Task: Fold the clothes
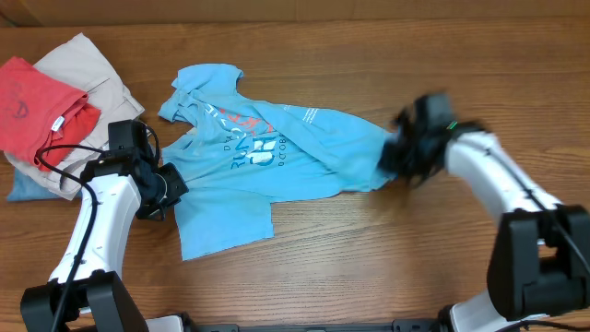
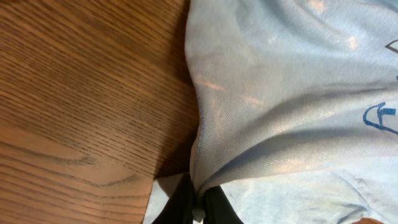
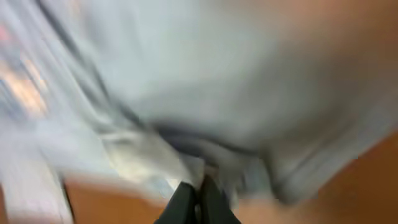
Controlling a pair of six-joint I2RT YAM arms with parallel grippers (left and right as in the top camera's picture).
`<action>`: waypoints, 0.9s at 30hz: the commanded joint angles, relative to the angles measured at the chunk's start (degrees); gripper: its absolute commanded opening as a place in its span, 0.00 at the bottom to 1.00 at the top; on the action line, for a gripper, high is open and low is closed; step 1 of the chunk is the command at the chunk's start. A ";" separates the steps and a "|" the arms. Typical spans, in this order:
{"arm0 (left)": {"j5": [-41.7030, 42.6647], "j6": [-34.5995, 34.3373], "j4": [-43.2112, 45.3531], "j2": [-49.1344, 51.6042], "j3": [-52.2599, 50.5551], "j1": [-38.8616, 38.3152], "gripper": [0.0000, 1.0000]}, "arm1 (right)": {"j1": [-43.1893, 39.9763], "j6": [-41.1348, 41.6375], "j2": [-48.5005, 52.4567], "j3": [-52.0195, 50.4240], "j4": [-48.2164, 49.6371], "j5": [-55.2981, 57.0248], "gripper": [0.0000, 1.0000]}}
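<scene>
The sky-blue T-shirt (image 1: 267, 152) lies crumpled across the middle of the table, white and red-orange lettering up. My left gripper (image 1: 164, 189) is at the shirt's left edge, shut on a fold of the blue cloth (image 2: 261, 106); its fingers (image 2: 198, 205) pinch the fabric. My right gripper (image 1: 398, 159) is at the shirt's right end and blurred with motion. In the right wrist view its fingers (image 3: 198, 198) are closed on the blue fabric (image 3: 205, 81).
A pile of other clothes sits at the back left: a red T-shirt (image 1: 37, 101) on beige trousers (image 1: 88, 65), with a bit of blue denim (image 1: 26, 189) under them. Bare wooden table (image 1: 387, 249) lies in front and to the right.
</scene>
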 commanded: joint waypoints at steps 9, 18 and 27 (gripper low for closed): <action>-0.74 1.27 -0.11 -0.33 0.24 -0.04 0.04 | -18.29 13.20 -1.64 32.06 -5.25 14.75 0.50; -0.74 1.29 0.15 -0.33 0.24 -0.04 0.04 | -15.63 4.22 2.25 20.83 -21.57 8.61 0.50; -0.74 1.29 0.22 -0.33 0.24 -0.04 0.04 | -6.29 0.61 3.02 -2.89 -4.09 -5.92 0.50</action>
